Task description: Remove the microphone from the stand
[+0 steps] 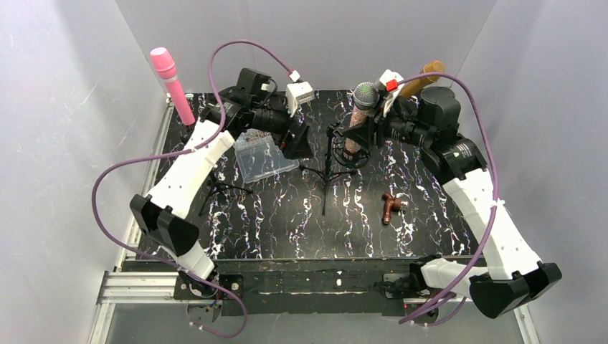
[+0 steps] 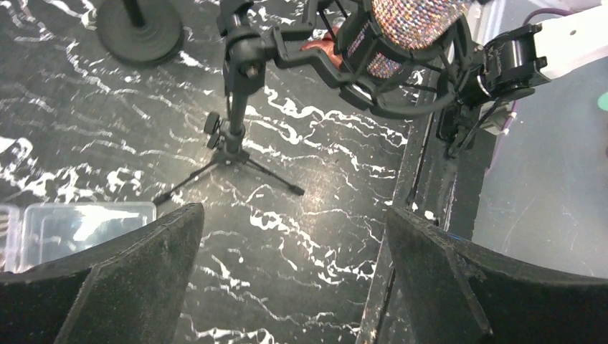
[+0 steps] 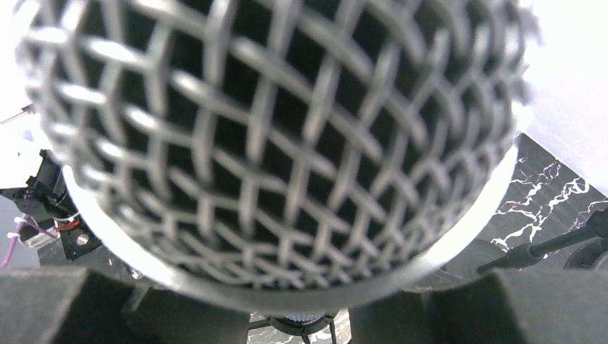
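Note:
The microphone [image 1: 366, 95] has a silver mesh head and a glittery body. It stands tilted in the black shock mount of the small tripod stand [image 1: 328, 172] at the table's middle back. My right gripper [image 1: 367, 130] is shut on the microphone's body just under the head. In the right wrist view the mesh head [image 3: 287, 143] fills the frame above my right gripper [image 3: 297, 315], with one of its fingers [image 3: 179, 315] on each side. My left gripper [image 1: 300, 140] hangs open to the left of the stand. From the left wrist view the gripper [image 2: 294, 272] holds nothing, and the stand [image 2: 233, 136] and the glittery body [image 2: 412, 18] lie ahead.
A clear plastic box [image 1: 264, 154] lies left of the stand, under my left arm. A pink microphone [image 1: 172, 84] stands at the back left and a brown one [image 1: 423, 77] at the back right. A small brown part [image 1: 391, 206] lies on the table's right side.

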Robot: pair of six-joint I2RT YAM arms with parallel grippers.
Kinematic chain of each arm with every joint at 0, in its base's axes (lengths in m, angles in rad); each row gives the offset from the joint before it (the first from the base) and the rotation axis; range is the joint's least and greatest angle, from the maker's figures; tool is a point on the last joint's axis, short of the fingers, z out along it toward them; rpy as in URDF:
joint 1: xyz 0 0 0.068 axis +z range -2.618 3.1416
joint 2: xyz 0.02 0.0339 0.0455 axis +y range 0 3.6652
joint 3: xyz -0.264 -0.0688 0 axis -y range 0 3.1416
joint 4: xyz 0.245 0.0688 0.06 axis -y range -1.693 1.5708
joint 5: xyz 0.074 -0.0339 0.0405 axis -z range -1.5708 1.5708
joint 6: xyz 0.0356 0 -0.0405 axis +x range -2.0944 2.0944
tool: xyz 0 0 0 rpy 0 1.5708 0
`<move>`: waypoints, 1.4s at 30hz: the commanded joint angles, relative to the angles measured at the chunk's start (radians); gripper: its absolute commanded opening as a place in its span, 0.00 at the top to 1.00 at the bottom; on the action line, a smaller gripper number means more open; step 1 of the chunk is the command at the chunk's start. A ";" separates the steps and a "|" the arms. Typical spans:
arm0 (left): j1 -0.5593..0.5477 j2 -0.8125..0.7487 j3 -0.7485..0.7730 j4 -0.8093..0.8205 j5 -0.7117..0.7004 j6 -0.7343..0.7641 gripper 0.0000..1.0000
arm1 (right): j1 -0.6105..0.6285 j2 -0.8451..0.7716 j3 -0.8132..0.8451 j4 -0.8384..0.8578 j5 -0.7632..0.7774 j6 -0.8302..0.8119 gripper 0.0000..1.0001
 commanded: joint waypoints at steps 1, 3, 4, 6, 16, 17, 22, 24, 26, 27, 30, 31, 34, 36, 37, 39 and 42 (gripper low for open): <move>-0.012 0.024 -0.044 0.126 0.165 0.028 0.01 | 0.005 -0.054 -0.047 -0.029 -0.087 -0.035 0.99; -0.014 0.046 -0.037 0.167 0.191 0.004 0.01 | 0.005 -0.072 -0.070 -0.047 -0.098 -0.056 0.99; -0.015 0.058 -0.029 0.176 0.205 0.010 0.01 | 0.006 -0.079 -0.077 -0.056 -0.110 -0.065 0.99; -0.019 0.079 -0.011 0.182 0.236 0.039 0.01 | 0.005 -0.088 -0.088 -0.067 -0.122 -0.076 0.99; -0.021 0.061 0.103 -0.008 0.190 -0.164 0.01 | 0.005 -0.068 -0.023 -0.062 0.017 -0.037 0.99; -0.021 0.045 0.087 -0.011 0.177 -0.259 0.01 | 0.005 -0.061 -0.015 -0.063 0.025 -0.032 0.99; -0.038 0.015 0.012 0.001 0.100 -0.627 0.01 | 0.005 -0.034 0.012 -0.050 0.049 -0.019 0.99; -0.047 0.032 0.015 -0.001 0.085 -0.751 0.04 | 0.005 -0.023 0.016 -0.039 0.055 -0.008 0.99; -0.058 0.053 0.027 -0.001 0.076 -0.846 0.05 | 0.005 -0.008 0.024 -0.028 0.053 0.005 0.99; -0.063 0.058 0.029 0.007 0.056 -0.886 0.06 | 0.005 -0.003 0.028 -0.024 0.051 0.013 0.99; -0.077 0.071 0.022 0.056 0.017 -1.004 0.08 | 0.006 0.012 0.042 -0.018 0.047 0.029 0.99; -0.083 0.081 0.020 0.067 0.001 -1.041 0.10 | 0.006 0.015 0.047 -0.017 0.049 0.031 0.99; -0.103 0.105 -0.045 0.130 -0.027 -1.236 0.25 | 0.005 0.024 0.062 -0.026 0.054 0.031 0.99; -0.114 0.118 -0.125 0.217 -0.006 -1.350 0.35 | 0.006 0.033 0.062 -0.028 0.052 0.034 0.99; -0.116 0.118 -0.147 0.258 0.004 -1.373 0.37 | 0.006 0.031 0.057 -0.028 0.051 0.034 0.99; -0.123 0.130 -0.155 0.311 0.015 -1.396 0.40 | 0.006 0.029 0.047 -0.025 0.048 0.034 0.99; -0.129 0.145 -0.150 0.325 0.016 -1.396 0.45 | 0.006 0.025 0.038 -0.021 0.048 0.036 0.99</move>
